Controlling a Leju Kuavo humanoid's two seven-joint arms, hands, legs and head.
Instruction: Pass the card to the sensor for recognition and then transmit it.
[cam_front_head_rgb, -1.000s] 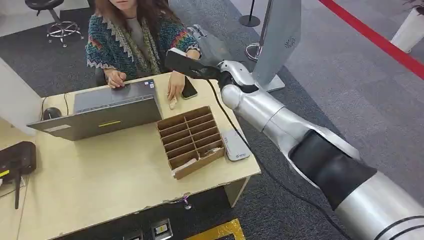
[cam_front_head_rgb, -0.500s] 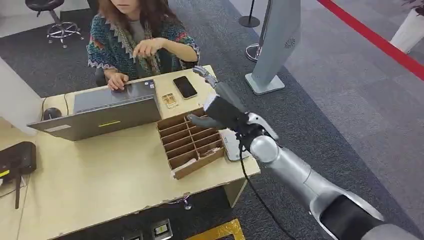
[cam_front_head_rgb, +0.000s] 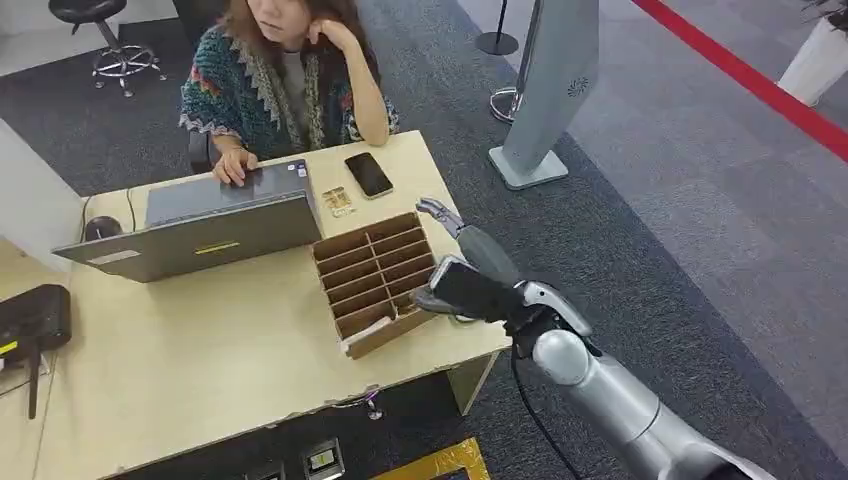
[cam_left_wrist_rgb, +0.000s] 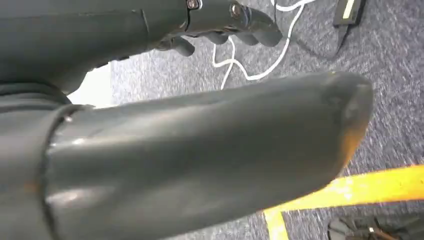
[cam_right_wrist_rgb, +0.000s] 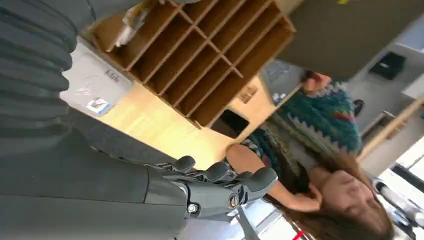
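**Right hand pulled back to the desk's near right edge; card lies by the phone**

Since a second ago the right hand (cam_front_head_rgb: 462, 278) has drawn back from the far side of the desk (cam_front_head_rgb: 200, 350), where it reached toward the person (cam_front_head_rgb: 285, 75), and now hovers over the right edge above the sensor (cam_right_wrist_rgb: 92, 85), the flat white pad just right of the divider box (cam_front_head_rgb: 380, 280). Meanwhile the person has lifted a hand off the desk to the face; the other still rests on the laptop (cam_front_head_rgb: 200, 225).

Nothing is in the right hand: the fingers are stretched out and a little apart, pointing to the far side. A small pale card (cam_front_head_rgb: 338, 201) lies flat on the desk between the laptop's right corner and the black phone (cam_front_head_rgb: 368, 174), just beyond the far edge of the brown box and apart from the robot's hand.

The left hand (cam_left_wrist_rgb: 220, 25) hangs over grey carpet with white cable on it; its fingers are stretched out, only slightly bent, with nothing in them.
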